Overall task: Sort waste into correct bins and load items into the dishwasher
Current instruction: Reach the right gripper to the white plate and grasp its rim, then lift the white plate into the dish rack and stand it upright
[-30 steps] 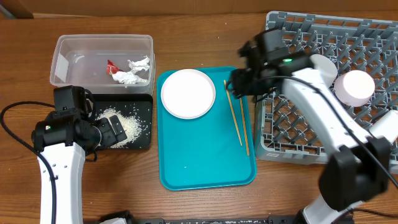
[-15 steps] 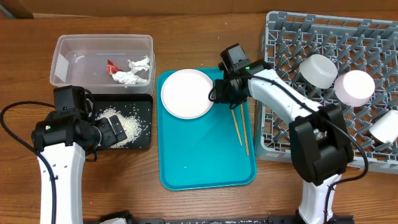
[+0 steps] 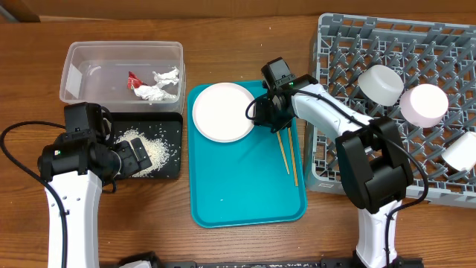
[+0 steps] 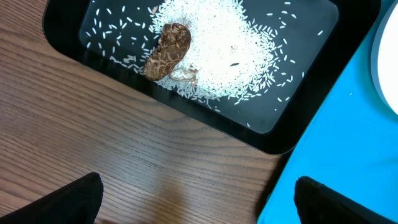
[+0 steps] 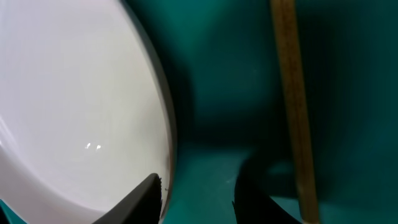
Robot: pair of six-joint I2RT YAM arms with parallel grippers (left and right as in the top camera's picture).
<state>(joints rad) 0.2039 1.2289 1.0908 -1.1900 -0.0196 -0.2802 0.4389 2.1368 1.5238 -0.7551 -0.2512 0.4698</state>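
Two arms work at a brown wooden table (image 4: 124,162). The left gripper (image 4: 199,208) hangs with its jaws spread as wide as they go and nothing between them, well above the bare wood beside the near edge of the shallow black rectangular tray (image 4: 311,81). Inside that tray lie a heap of loose white rice grains (image 4: 230,43) and a small brown food scrap (image 4: 166,51), which touches the heap's edge.

Behind the black tray stands the clear rectangular plastic tub (image 3: 78,71), holding a small red foil wrapper (image 3: 134,79) and crumpled white tissue (image 3: 160,91) close together.

The right gripper (image 5: 198,198) is low over the teal serving tray (image 3: 245,193), at the right rim of the large flat white plate (image 3: 223,112). Its jaws stand partly apart: one finger (image 5: 146,202) is at the plate's edge, the other (image 5: 250,196) over bare teal, and it has hold of nothing that I can see, though whether the first finger touches the rim is unclear. The two thin wooden chopsticks (image 3: 282,145) lie on the teal tray just right of the gripper, side by side.

On the right, the large square grey plastic dish rack (image 3: 342,160) holds two white bowls (image 3: 381,84) (image 3: 425,103) and a small white cup (image 3: 459,152)
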